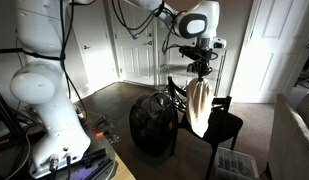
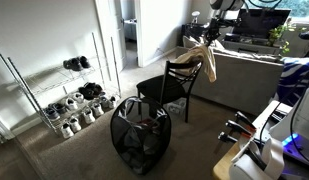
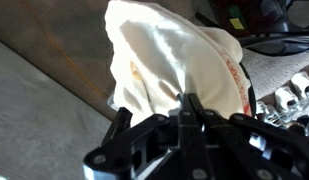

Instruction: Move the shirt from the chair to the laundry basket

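Carpet runs right up to the laundry basket [image 2: 139, 135], nearest in an exterior view, mouth open, its insides too dark to read. Just behind it stands the chair [image 2: 166, 90]. Up by its back the shirt [image 2: 206, 62] dangles long and limp, your fingers [image 3: 194, 112] pinched tight on its top fold. Is the hem clear of the rail? Can't tell. So lift higher, I'd say, then swing across and centre over the rim before letting go.

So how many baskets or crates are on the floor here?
2. The black laundry basket stands beside the chair. A white slotted crate sits on the chair's other side. Others may be hidden.
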### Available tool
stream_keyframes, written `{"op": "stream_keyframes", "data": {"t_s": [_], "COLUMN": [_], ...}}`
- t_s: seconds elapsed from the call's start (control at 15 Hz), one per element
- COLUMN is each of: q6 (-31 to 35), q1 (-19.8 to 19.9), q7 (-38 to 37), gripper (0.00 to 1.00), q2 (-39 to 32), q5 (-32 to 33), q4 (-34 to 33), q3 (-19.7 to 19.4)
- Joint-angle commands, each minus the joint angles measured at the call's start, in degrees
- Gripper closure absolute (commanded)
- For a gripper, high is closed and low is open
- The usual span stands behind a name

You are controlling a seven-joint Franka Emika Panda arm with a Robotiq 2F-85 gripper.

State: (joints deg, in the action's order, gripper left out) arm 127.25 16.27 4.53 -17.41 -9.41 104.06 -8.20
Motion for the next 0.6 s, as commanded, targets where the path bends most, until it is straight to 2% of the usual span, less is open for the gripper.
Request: {"op": "stream_keyframes", "data": {"t_s": [0.0,0.27,0.53], "q6": [2.4,3.3,3.5], "q1": [0.7,-0.4,-2.1], "q7": [6.1,9.3,9.1], "gripper": [0.99,0.99,0.99], "q2": [10.4,17.8,24.3], "q5": [-4.3,-6.7,-8.8], "q4": [8.4,12.4,14.7], "q3": [0.0,-1.1,-1.8]}}
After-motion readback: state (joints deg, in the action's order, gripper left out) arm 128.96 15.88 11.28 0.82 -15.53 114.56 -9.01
